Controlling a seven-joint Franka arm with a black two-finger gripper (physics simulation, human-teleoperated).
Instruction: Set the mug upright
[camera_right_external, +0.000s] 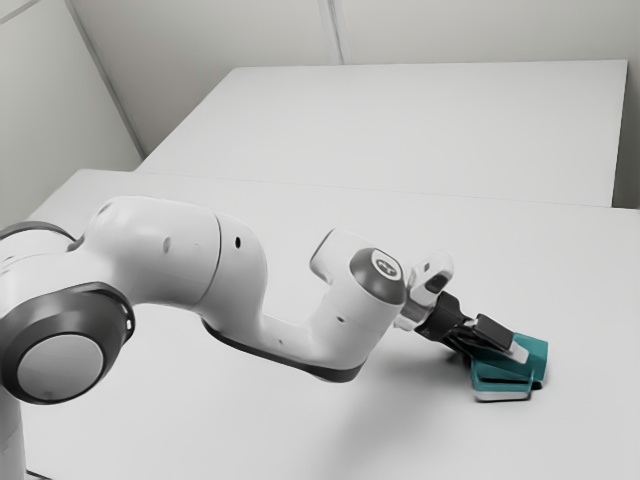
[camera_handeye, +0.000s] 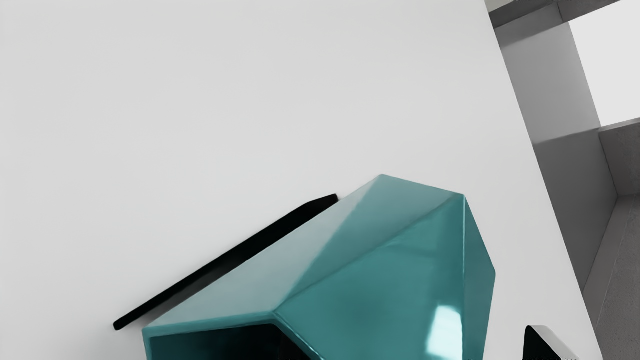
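The teal, faceted mug (camera_right_external: 535, 358) lies tipped on its side at the exterior view's right. My gripper (camera_right_external: 512, 356) reaches down to it, with a light-tipped finger in front of part of its body. In the wrist view the mug (camera_handeye: 380, 280) shows its angular side, and its dark mouth faces my hand. The gripper (camera_handeye: 325, 347) stands open there: one fingertip (camera_handeye: 542, 346) is beside the mug with a gap between them, while the other cannot be made out. A black strip runs along the mug's far side.
The white table (camera_right_external: 250, 420) extends around the mug, and its edge runs past the mug in the wrist view. Behind it is another pale tabletop (camera_right_external: 400, 120). The arm spans the table from the exterior view's left.
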